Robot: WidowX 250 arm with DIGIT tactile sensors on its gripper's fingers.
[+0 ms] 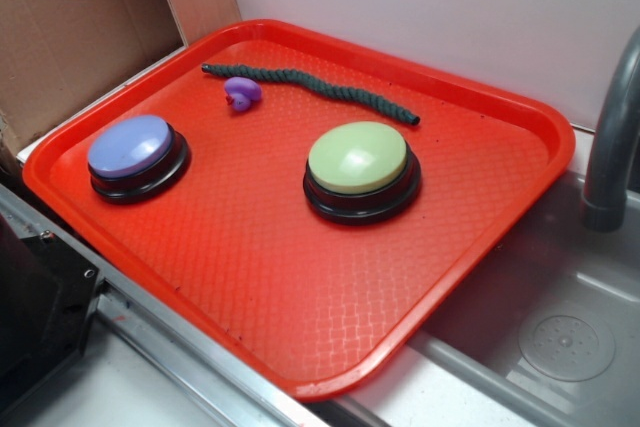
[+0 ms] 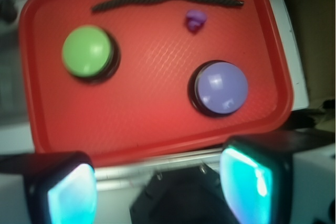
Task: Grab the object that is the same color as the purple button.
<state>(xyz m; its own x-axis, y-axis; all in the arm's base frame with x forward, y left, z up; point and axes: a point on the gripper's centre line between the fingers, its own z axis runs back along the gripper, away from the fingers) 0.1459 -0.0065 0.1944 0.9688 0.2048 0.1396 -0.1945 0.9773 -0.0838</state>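
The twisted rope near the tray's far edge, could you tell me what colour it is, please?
The rope is dark green, almost blackish; the exterior view shows it best.

No words, numbers, brands or signs can be read in either view. The red tray (image 1: 480,197), the purple button (image 1: 130,146) and the green button (image 1: 357,157) carry no lettering. The small purple toy (image 1: 241,93) has a reddish spot, perhaps only a painted mark, too small to make out.
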